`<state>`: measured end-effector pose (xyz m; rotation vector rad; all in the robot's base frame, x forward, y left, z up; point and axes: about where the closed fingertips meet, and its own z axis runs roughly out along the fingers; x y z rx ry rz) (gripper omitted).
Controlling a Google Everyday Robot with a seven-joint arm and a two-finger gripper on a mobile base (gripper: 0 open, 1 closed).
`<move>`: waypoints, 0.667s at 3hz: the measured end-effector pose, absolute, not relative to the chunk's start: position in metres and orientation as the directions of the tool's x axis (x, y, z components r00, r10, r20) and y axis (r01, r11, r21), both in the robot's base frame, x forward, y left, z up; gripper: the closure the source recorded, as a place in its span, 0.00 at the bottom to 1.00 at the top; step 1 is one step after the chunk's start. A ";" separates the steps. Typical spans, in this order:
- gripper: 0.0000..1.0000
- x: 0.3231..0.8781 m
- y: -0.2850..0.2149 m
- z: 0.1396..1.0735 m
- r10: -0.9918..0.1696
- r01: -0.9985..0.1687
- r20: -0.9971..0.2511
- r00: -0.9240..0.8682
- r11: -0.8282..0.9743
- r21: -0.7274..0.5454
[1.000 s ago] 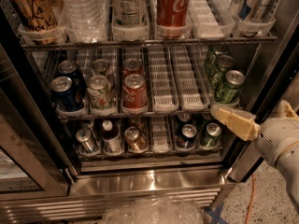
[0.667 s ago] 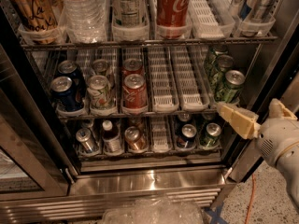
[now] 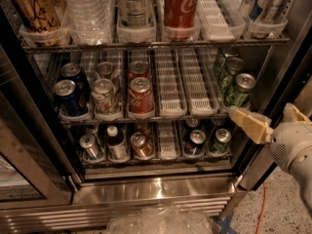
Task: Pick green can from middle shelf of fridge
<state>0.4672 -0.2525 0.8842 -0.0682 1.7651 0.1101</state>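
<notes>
**Approach to the grasp.** The gripper [image 3: 263,112] hangs at the right edge of the fridge [image 3: 156,194], outside the opening. Its jaws are spread wide with nothing between them, and one yellow finger [image 3: 251,125] points up and leftward toward the target.

The green can [image 3: 240,89] stands upright just above that fingertip. It is foremost in the rightmost lane of the middle shelf [image 3: 146,117], and two more green cans [image 3: 228,68] line up behind it, farther from the gripper.

You should raise the gripper to mid-can height, square the jaws to straddle the body, then advance. The steel frame [image 3: 292,52] close on the gripper's right likely leaves little room for the outer finger.

The can is deep green with paler yellow-green markings and has a silver top with a pull tab. Its smooth wall probably wants a firm, centred squeeze.
</notes>
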 end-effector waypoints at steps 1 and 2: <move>0.13 0.471 -0.246 0.879 0.005 -0.115 -0.977 -0.214 0.993 0.030; 0.27 0.485 -0.225 0.867 -0.013 -0.148 -0.967 -0.256 0.989 0.026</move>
